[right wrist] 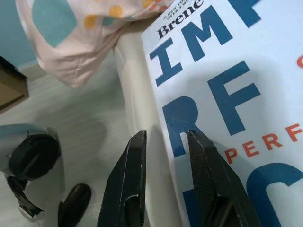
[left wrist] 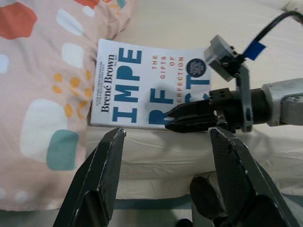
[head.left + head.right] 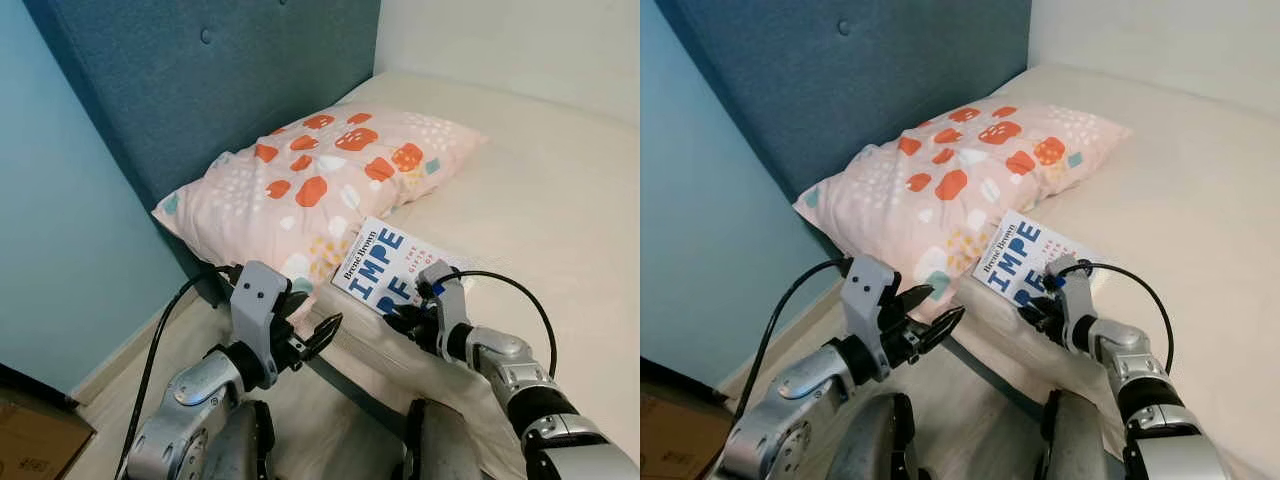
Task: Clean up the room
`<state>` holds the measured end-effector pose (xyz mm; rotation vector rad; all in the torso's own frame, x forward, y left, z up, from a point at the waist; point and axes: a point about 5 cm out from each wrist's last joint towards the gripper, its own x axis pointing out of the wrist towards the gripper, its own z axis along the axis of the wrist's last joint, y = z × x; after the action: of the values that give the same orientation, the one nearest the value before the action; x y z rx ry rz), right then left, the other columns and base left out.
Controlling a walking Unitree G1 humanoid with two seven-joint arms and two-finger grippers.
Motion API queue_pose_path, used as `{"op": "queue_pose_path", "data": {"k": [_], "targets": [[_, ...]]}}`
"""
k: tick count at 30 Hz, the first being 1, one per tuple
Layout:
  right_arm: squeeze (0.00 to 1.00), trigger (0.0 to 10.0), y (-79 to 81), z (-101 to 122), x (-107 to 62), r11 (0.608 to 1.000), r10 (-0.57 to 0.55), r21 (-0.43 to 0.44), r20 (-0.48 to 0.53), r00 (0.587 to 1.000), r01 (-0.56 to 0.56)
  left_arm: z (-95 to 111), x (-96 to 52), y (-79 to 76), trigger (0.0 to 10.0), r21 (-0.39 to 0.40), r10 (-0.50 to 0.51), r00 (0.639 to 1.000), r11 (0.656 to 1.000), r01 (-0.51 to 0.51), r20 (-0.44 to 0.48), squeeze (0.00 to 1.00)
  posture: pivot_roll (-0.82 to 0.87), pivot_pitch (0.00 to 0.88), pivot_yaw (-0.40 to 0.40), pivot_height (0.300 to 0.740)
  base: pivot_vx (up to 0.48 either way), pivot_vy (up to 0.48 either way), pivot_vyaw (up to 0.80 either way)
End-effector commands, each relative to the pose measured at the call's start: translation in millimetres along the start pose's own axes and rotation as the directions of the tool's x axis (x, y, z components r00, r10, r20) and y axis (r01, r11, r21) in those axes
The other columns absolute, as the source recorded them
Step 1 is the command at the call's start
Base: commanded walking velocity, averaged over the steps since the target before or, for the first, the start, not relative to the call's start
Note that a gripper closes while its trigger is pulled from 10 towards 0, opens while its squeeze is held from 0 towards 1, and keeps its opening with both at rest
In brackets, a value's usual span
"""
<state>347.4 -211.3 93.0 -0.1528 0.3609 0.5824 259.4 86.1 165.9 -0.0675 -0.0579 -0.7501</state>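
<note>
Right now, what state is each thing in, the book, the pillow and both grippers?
Book: closed, cover up, flat on the bed, one edge against the pillow.
Pillow: lying flat by the headboard.
Right gripper: fingers narrowly apart at the book's near edge, one over the cover, one off it.
Left gripper: open, holding nothing, short of the bed.

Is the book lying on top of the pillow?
No. The book lies flat on the mattress at the bed's near edge, beside the patterned pillow, its top edge along the pillow's edge.
</note>
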Motion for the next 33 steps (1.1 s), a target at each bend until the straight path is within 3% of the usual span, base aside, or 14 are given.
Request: {"op": "queue_pose_path", "data": {"k": [1, 22, 30, 32, 33], "targets": [[0.00, 10.0, -4.0, -12, -5.9, 1.000, -0.020, 0.004, -0.049, 0.999, 0.020, -3, -1.8, -4.2, 10.0, -0.007, -0.026, 0.999, 1.000, 0.026, -0.019, 0.00, 0.17, 0.295, 0.044, 0.567, 0.000, 0.000, 0.00], [0.00, 10.0, -19.5, -19, -23.0, 0.999, -0.036, -0.032, -0.114, 0.993, 0.032, -5, -2.3, -8.6, 10.0, -0.022, -0.059, 0.998, 0.998, 0.059, -0.025, 0.00, 0.17, 0.284, 0.048, 0.567, 0.000, 0.000, 0.00], [0.00, 10.0, -18.3, -11, -24.3, 0.997, 0.068, 0.025, -0.087, 0.994, -0.067, -4, -1.8, -9.4, 10.0, -0.026, -0.079, 0.997, 0.997, 0.078, -0.022, 0.00, 0.17, 0.278, 0.049, 0.567, 0.000, 0.000, 0.00], [0.00, 10.0, -14.2, -4, -24.5, 0.984, 0.170, 0.071, -0.046, 0.984, -0.166, -3, -1.9, -10.1, 10.0, -0.030, -0.088, 0.996, 0.996, 0.088, -0.020, 0.00, 0.17, 0.280, 0.049, 0.567, 0.000, 0.000, 0.00], [0.00, 10.0, -14.2, -4, -24.5, 0.984, 0.170, 0.071, -0.046, 0.984, -0.166, -3, -1.9, -10.1, 10.0, -0.030, -0.088, 0.996, 0.996, 0.088, -0.020, 0.00, 0.17, 0.280, 0.049, 0.567, 0.000, 0.000, 0.00]]}}
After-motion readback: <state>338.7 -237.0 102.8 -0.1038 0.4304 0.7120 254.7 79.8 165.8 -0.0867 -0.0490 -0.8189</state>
